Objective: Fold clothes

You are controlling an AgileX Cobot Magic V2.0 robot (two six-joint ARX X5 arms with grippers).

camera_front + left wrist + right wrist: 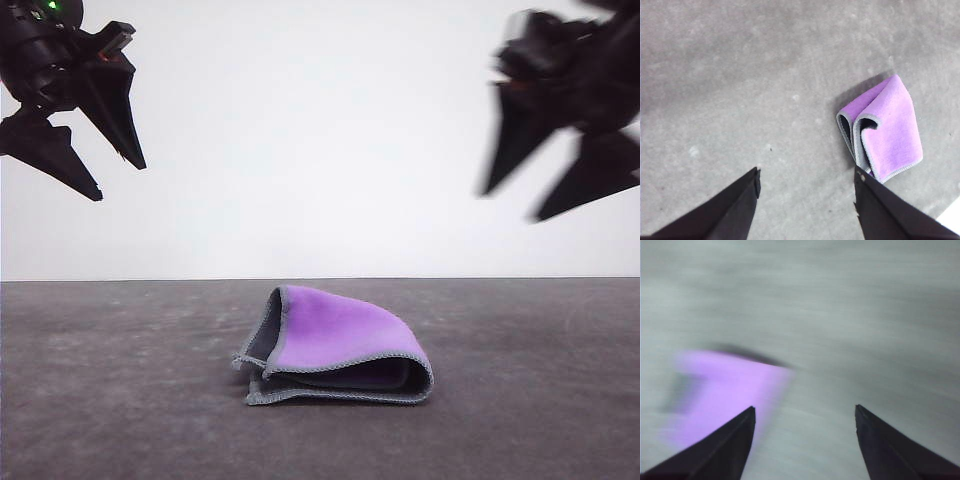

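The clothes [340,345] are one small cloth, folded over on the grey table, purple face outward with grey stitched edging and a dark grey inner face showing at its left. The left wrist view shows the clothes [887,130] as a loose folded bundle lying apart from the fingers. My left gripper [118,180] hangs high at the upper left, open and holding nothing. High at the upper right, my right gripper [510,205] is also open and blurred by motion. In the right wrist view the clothes [725,390] are a purple smear beyond the open fingers.
The grey table [120,400] runs across the whole width, with a plain white wall behind it. A pale edge of the table [950,220] shows in the corner of the left wrist view.
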